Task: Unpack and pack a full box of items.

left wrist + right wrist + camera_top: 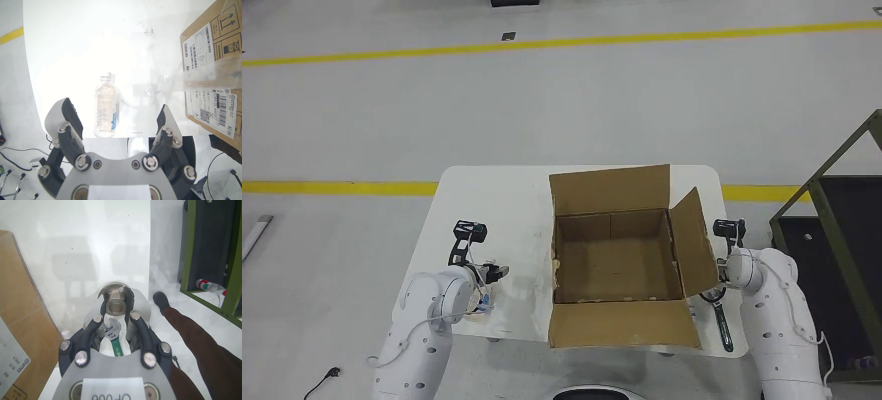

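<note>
A brown cardboard box (pixel 617 265), blue-labelled clear bottle (pixel 105 111), green-handled wrench (pixel 115 344) and brass-coloured metal bushing (pixel 113 295) are seen.

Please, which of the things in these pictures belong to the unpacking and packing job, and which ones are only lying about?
Job: cardboard box, open; clear bottle lying on its side before the open left gripper; metal bushing held in the right gripper; green-handled wrench on the table.
Lying about: green rack; bottle on the floor by it.
</note>
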